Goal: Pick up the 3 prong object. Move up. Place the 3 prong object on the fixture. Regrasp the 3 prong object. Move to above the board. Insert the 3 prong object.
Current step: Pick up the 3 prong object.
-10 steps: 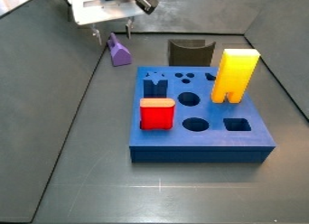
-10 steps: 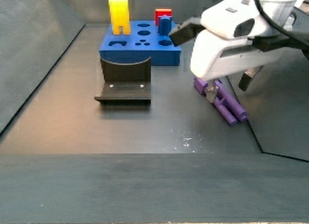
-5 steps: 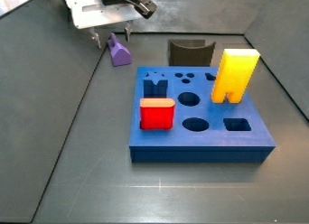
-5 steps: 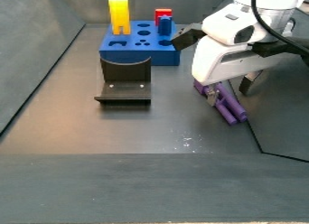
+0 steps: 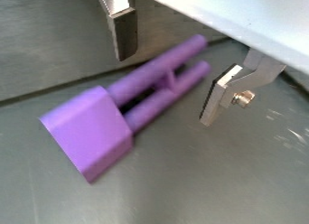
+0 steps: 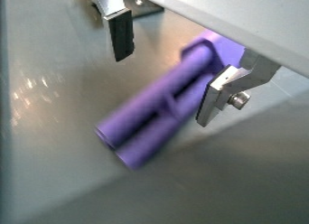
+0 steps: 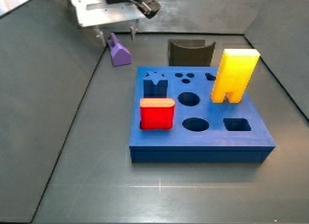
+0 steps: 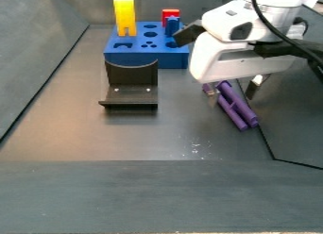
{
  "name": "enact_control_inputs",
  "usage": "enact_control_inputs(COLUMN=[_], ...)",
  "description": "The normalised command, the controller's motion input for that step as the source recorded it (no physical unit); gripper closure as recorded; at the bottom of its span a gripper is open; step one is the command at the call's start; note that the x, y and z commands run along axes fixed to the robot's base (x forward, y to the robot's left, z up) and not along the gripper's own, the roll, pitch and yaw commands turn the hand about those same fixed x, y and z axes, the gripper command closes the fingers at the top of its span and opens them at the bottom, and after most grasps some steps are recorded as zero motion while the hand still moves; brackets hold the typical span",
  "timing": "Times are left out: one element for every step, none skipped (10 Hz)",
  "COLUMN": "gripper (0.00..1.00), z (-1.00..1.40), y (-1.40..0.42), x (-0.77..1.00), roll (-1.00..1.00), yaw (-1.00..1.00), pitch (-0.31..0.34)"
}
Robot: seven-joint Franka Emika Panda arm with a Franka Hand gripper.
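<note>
A white gripper (image 8: 235, 85) is hovering at right over the purple 3 prong object (image 8: 235, 107); blue board (image 7: 200, 128) showing mid-frame.

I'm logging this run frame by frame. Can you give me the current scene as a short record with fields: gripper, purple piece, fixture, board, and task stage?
gripper: open, at the far floor corner, one finger on each side of the piece, not visibly touching it
3 prong object: purple, lying flat on the floor, not lifted as far as the views show
fixture: on the floor, nothing on it
board: blue; a red cube and a yellow block stand in it
stage: pick-up not yet done
</note>
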Motion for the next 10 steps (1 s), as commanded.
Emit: enact_control_inputs(gripper=[0.0, 0.0, 0.0, 0.0, 0.0, 0.0, 0.0, 0.0, 0.0, 0.0], z=[-0.08, -0.61, -0.93, -1.0, -1.0, -1.0, -1.0, -1.0, 0.0, 0.0], y=[0.13, 0.02, 0.0, 0.0, 0.0, 0.0, 0.0, 0.0, 0.0, 0.0], x=[0.3, 0.0, 0.0, 0.0, 0.0, 0.0, -0.02, 0.0, 0.0, 0.0], roll=[-0.33, -0.13, -0.01, 0.0, 0.0, 0.0, 0.0, 0.0, 0.02, 0.0], yaw=[-0.35, -0.19, -0.09, -0.08, -0.05, -0.1, -0.08, -0.05, -0.04, 0.0], pitch=[-0.206, -0.247, -0.161, -0.129, -0.104, -0.116, -0.077, -0.119, 0.0, 0.0])
